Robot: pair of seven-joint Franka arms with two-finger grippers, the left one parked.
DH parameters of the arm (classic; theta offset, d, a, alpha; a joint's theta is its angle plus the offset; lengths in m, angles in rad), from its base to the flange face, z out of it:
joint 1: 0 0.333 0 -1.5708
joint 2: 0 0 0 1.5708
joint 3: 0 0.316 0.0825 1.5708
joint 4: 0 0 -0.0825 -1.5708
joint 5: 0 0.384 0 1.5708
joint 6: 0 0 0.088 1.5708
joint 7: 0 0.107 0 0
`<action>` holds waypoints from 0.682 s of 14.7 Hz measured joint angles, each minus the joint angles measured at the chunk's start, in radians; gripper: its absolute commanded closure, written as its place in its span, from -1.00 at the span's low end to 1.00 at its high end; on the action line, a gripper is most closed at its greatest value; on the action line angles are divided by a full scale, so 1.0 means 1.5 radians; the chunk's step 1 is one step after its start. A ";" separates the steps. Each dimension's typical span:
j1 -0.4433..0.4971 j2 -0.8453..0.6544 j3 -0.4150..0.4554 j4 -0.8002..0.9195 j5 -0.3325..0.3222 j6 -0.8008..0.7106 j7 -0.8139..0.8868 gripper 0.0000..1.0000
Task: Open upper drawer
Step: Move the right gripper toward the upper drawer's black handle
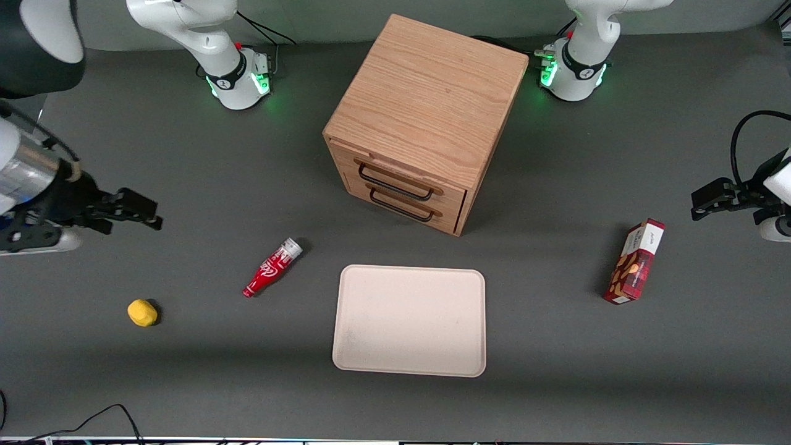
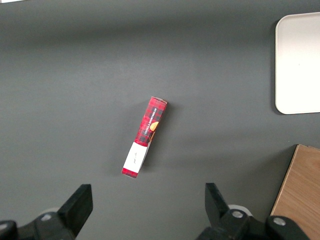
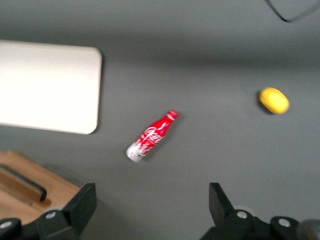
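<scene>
The oak cabinet stands mid-table, its two drawer fronts facing the front camera at an angle. The upper drawer looks shut, its thin black bar handle above the lower drawer's handle. My right gripper hovers over bare table toward the working arm's end, well apart from the cabinet. In the right wrist view the gripper is open and empty. A cabinet corner with a black handle shows there; I cannot tell which drawer it belongs to.
A red bottle lies between my gripper and the cream tray, nearer the front camera than the cabinet. A yellow object lies nearer the camera than my gripper. A red box lies toward the parked arm's end.
</scene>
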 measured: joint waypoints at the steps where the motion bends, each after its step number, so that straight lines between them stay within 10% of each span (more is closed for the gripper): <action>1: 0.003 0.004 0.012 0.006 -0.001 0.000 -0.027 -1.00; 10: 0.152 0.059 0.049 0.060 -0.032 0.000 -0.089 -1.00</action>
